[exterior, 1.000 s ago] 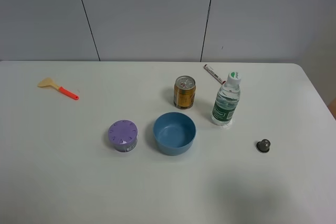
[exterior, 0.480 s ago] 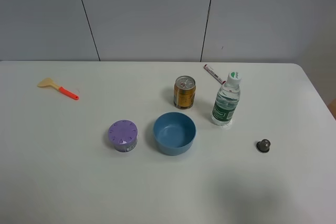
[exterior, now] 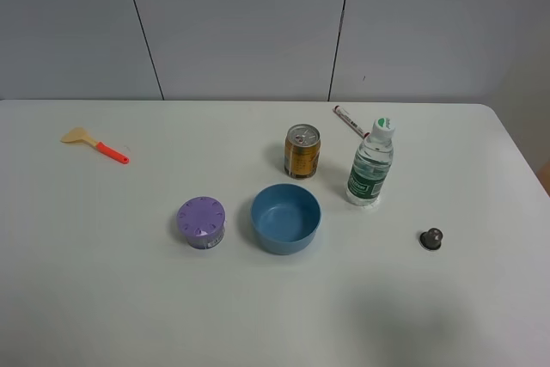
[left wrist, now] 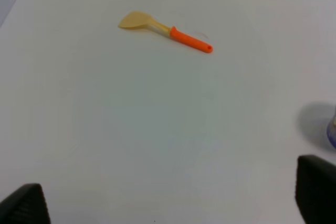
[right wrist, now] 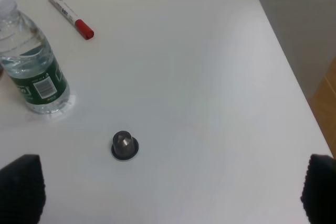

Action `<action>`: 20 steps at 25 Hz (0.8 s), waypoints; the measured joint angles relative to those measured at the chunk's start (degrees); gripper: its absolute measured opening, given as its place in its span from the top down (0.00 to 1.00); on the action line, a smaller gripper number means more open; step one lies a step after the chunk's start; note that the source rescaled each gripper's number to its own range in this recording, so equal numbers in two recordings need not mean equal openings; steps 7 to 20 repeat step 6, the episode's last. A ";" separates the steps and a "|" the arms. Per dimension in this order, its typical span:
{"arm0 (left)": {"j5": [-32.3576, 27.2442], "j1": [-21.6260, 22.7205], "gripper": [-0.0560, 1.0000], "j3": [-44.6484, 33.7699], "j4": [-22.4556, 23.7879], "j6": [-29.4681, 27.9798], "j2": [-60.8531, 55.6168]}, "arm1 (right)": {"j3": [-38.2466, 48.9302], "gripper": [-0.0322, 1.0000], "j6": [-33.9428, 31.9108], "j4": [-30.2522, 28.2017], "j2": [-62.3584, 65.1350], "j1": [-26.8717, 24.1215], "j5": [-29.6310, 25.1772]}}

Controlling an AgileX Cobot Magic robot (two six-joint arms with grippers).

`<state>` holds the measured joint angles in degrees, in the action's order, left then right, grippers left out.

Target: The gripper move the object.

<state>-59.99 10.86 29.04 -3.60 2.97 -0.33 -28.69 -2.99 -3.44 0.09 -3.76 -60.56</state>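
Observation:
A small clear water bottle (exterior: pixel 370 166) with a white cap and green label stands upright on the white table (exterior: pixel 103 281), right of the gold can (exterior: pixel 302 151). It also shows in the right wrist view (right wrist: pixel 31 64). Neither arm shows in the exterior high view. My right gripper (right wrist: pixel 168 192) is open over bare table, with black fingertips (right wrist: pixel 21 187) wide apart and nothing between them. My left gripper (left wrist: pixel 168 203) is open too, its fingertips (left wrist: pixel 317 192) far apart above bare table.
A blue bowl (exterior: pixel 285 217) and a purple round container (exterior: pixel 201 223) sit mid-table. A small dark knob (exterior: pixel 430 238) lies right of the bottle. A red-capped marker (exterior: pixel 350 120) lies behind it. An orange-handled scraper (exterior: pixel 94 145) lies far left. The table's right edge is close.

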 joint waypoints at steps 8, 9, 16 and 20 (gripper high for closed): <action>0.00 0.00 0.12 0.00 0.00 0.00 0.00 | 0.00 0.00 0.00 0.00 0.00 0.00 0.00; 0.00 0.00 0.12 0.00 0.00 0.00 0.00 | 0.00 0.00 0.00 0.00 0.00 0.00 0.00; 0.00 0.00 0.12 0.00 0.00 0.00 0.00 | 0.00 0.00 0.00 0.00 0.00 0.00 0.00; 0.00 0.00 0.12 0.00 0.00 0.00 0.00 | 0.00 0.00 0.00 0.00 0.00 0.00 0.00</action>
